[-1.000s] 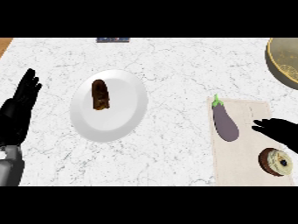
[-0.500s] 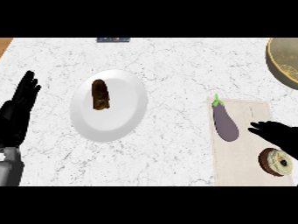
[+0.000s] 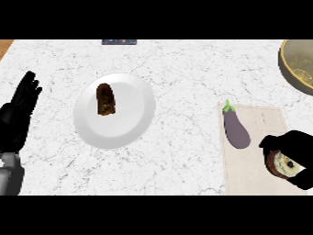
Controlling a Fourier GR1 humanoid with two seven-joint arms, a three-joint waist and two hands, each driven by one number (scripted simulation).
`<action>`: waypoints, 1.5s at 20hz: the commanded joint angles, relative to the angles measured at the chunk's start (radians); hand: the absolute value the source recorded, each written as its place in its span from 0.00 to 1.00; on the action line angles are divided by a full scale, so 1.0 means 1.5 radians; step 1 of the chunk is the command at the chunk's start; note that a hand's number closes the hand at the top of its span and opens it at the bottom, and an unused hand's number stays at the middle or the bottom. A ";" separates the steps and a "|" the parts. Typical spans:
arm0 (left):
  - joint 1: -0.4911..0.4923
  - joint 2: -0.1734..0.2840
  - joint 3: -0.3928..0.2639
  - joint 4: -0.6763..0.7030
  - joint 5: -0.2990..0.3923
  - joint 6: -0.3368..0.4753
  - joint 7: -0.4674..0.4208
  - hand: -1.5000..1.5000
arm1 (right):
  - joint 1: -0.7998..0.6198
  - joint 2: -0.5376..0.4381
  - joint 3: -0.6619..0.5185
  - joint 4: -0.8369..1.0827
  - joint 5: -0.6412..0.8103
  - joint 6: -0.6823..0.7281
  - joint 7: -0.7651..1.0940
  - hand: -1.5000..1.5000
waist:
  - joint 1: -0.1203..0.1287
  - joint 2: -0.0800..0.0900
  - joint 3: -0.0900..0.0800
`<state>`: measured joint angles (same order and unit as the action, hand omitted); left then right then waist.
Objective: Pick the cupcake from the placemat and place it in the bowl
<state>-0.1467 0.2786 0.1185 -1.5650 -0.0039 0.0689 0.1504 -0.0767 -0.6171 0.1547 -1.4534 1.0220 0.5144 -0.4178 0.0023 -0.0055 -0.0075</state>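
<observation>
The cupcake (image 3: pixel 281 164), brown with a pale top, lies on the beige placemat (image 3: pixel 254 170) at the lower right. My right hand (image 3: pixel 306 153) is over it, with fingers curled round its far side and the thumb below, hiding part of it. The olive-gold bowl (image 3: pixel 306 69) sits at the top right edge, well beyond the placemat. At the left edge my left hand (image 3: pixel 13 117) rests open, fingers up.
A purple eggplant (image 3: pixel 235 129) lies on the placemat's left part, just left of my right hand. A white plate (image 3: pixel 128 121) with a brown piece of food (image 3: pixel 105 98) stands at centre left. A dark object (image 3: pixel 119 41) sits at the far edge.
My right hand has come down and back onto the cupcake, and its fingers have gone from stretched out to curled round it. The left hand has barely moved.
</observation>
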 commanded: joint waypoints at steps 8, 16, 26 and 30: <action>0.008 -0.015 0.007 -0.022 -0.017 -0.003 0.016 0.50 | -0.032 0.046 -0.031 0.076 0.030 -0.066 -0.056 1.00 | 0.000 0.004 0.005; -0.018 -0.033 0.004 0.012 -0.033 0.003 -0.001 0.50 | -0.102 0.063 -0.104 0.056 -0.003 -0.062 -0.052 1.00 | -0.001 0.004 0.005; 0.012 -0.006 0.033 -0.016 -0.008 -0.024 0.007 0.50 | -0.133 0.038 -0.296 -0.115 -0.132 -0.062 -0.019 1.00 | -0.015 -0.003 0.005; 0.020 -0.019 0.024 0.001 -0.017 -0.023 -0.024 0.50 | -0.229 0.040 -0.399 -0.097 -0.229 -0.012 0.047 1.00 | -0.006 0.001 0.004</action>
<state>-0.1218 0.2546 0.1594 -1.5629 -0.0241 0.0362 0.1298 -0.3305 -0.5509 -0.3179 -1.5863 0.7877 0.4449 -0.4180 -0.0134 -0.0065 -0.0007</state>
